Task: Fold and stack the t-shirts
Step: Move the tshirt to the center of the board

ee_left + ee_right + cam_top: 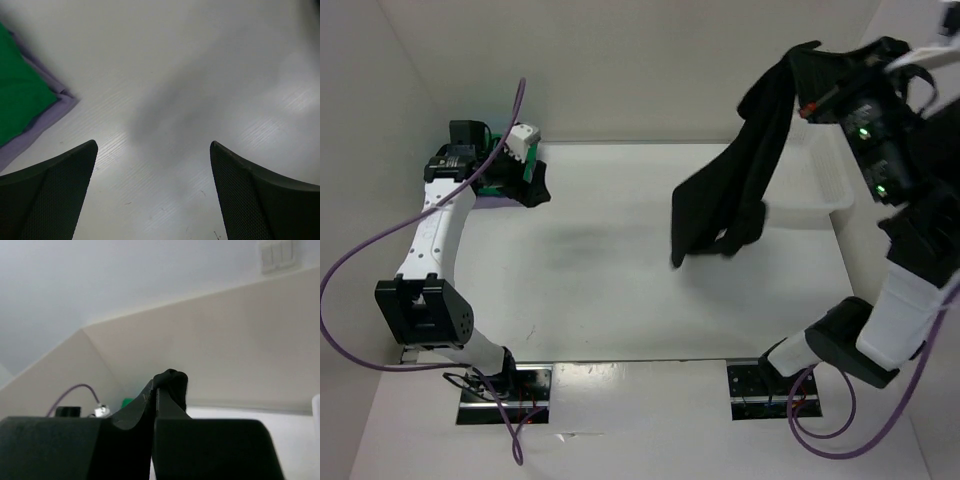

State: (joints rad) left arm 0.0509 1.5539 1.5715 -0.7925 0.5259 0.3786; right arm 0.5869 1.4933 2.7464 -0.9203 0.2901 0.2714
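Observation:
My right gripper [800, 62] is raised high at the back right, shut on the black t-shirt [730, 195], which hangs down in a long drape with its lower end near the table. A bunch of black cloth [172, 382] pokes out above the closed fingertips. My left gripper [525, 165] is open and empty at the back left, over bare table [200, 100]. Beside it lies the bright green t-shirt [17, 95] on top of the lavender purple t-shirt [55, 112]. The turquoise shirt is not visible.
A white plastic bin [820, 190] stands at the back right, partly behind the hanging black shirt. White walls enclose the table on the left, back and right. Purple cables [350, 270] loop by the left arm.

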